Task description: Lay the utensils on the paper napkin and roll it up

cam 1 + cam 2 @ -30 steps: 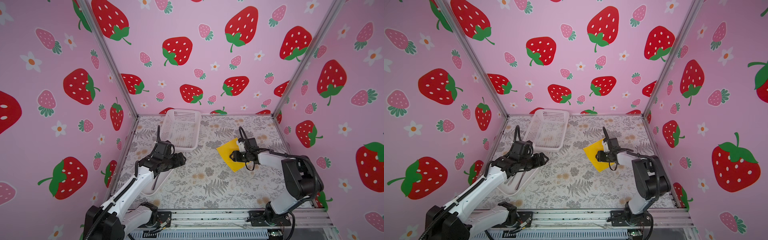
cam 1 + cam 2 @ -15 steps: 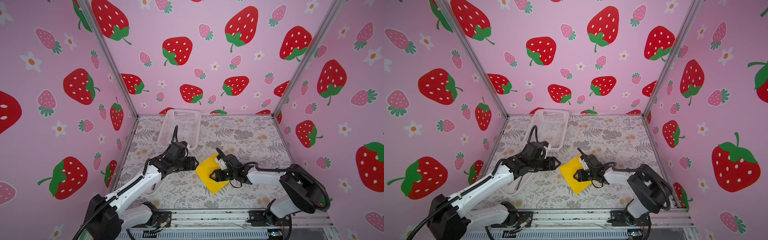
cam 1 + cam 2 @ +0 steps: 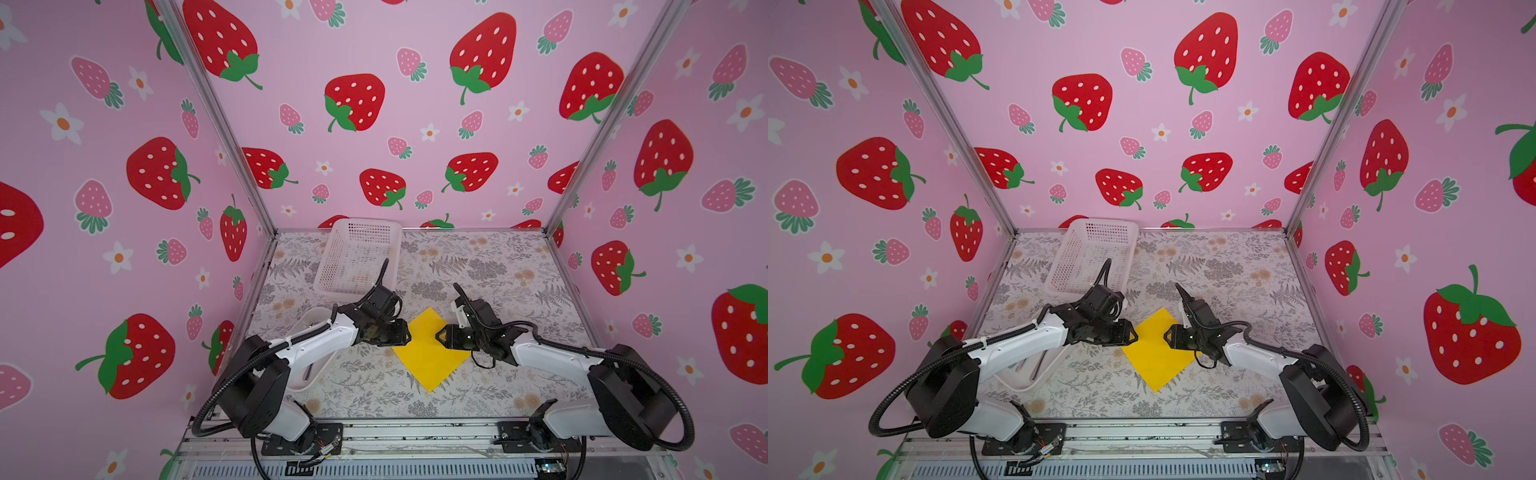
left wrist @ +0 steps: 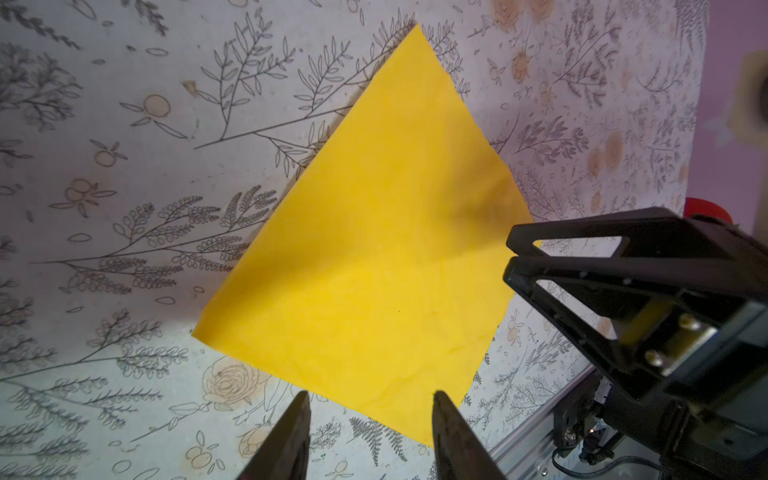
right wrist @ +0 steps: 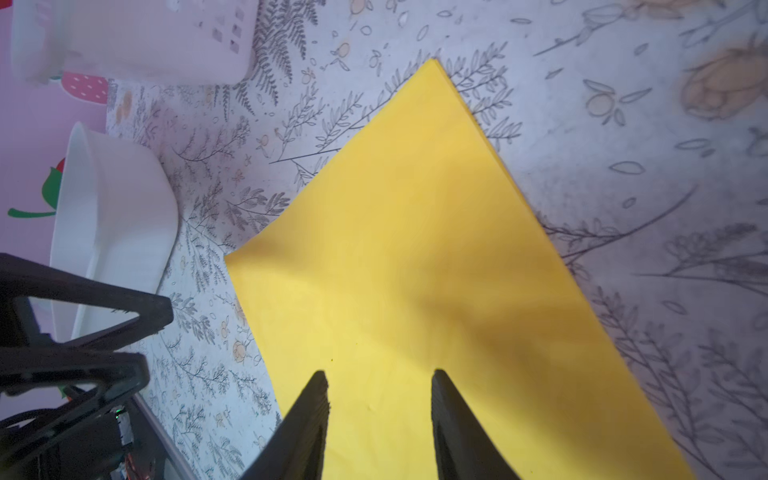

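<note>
yellow napkin (image 3: 430, 353) flat btwn left gripper (image 3: 406, 333) n right gripper (image 3: 437, 334), both w/ jaws apart n empty, prob squaring it b4 utensils (image 3: 1037, 366) leave the tray (image 3: 307, 322).

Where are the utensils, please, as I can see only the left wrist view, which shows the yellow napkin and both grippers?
Observer: In a top view the utensils lie in the white tray, left of the paper napkin.
Operator: Thank you. Is the right gripper holding the napkin?
Observer: No. The right wrist view shows the right gripper with its jaws apart over the sheet, gripping nothing.
Operator: Is anything else on the table?
Observer: A white perforated basket stands at the back, beyond the tray.
</note>
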You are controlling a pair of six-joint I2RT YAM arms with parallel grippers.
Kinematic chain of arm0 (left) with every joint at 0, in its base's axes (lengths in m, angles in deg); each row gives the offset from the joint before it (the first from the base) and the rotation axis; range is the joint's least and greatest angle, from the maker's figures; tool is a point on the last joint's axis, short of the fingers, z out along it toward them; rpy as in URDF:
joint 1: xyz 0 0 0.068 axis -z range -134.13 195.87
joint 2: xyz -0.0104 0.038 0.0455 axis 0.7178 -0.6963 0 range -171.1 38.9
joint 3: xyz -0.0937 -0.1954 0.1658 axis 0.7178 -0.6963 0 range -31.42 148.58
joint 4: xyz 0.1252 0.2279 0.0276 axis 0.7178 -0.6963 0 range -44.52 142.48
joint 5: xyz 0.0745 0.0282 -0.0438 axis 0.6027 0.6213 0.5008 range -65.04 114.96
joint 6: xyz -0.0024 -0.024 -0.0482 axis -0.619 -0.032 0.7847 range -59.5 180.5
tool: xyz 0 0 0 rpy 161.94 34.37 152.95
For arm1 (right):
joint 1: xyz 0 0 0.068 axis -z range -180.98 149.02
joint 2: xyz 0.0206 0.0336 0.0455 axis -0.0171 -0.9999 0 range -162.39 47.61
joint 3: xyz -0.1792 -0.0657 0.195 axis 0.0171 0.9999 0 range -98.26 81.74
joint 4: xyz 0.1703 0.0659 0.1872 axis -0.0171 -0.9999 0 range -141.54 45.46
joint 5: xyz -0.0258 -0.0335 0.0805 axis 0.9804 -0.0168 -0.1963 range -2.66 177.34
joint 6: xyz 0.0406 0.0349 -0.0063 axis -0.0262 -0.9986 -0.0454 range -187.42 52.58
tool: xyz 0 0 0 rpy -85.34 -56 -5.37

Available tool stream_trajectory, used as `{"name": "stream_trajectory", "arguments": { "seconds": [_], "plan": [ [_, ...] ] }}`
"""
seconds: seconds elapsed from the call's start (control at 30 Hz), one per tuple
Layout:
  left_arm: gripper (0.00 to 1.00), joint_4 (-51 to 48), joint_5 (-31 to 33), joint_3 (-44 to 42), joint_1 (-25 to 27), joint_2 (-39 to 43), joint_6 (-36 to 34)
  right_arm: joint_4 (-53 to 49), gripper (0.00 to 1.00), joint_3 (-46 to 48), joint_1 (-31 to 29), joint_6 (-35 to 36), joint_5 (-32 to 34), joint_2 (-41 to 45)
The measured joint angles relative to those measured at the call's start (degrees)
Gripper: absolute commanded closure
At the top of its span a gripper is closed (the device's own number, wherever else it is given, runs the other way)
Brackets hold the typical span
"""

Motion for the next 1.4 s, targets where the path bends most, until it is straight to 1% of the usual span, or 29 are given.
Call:
{"name": "stream_trajectory", "arguments": {
  "seconds": [0.33,0.63,0.8,0.97,1.03,1.1,1.23,1.33,1.4],
  "plan": [
    [0.54,1.5,0.2,0.2,0.3,-6.6,1.9,-2.4,0.62,2.5,3.8,-0.6,2.1,-1.1],
    [0.56,1.6,1.4,1.8,0.3,-11.8,4.6,0.2,0.63,2.6,6.1,0.3,2.1,-2.6],
    [0.54,1.4,2.5,4.0,0.4,-13.4,5.3,1.2,0.63,1.6,7.3,1.3,2.5,-4.2],
    [0.48,0.1,4.2,5.7,0.4,-13.2,5.0,0.8,0.61,0.9,7.7,2.7,2.7,-4.6],
    [0.47,-0.1,5.0,5.6,0.4,-11.7,4.7,0.5,0.59,0.7,7.8,3.3,2.5,-4.6],
    [0.47,-0.3,6.7,5.2,0.5,-8.2,4.4,-0.3,0.56,0.5,7.9,4.2,2.2,-4.3],
    [0.43,-1.9,13.5,1.9,0.5,3.6,3.9,-2.3,0.52,0.5,7.9,5.3,1.5,-1.6],
    [0.37,-5.1,19.8,-2.1,-0.1,13.4,3.3,-3.0,0.51,0.2,8.0,5.6,1.0,1.9],
    [0.33,-7.5,23.1,-4.7,-1.3,18.1,3.0,-3.1,0.50,-0.5,8.0,5.7,0.8,3.4]
  ]
}}
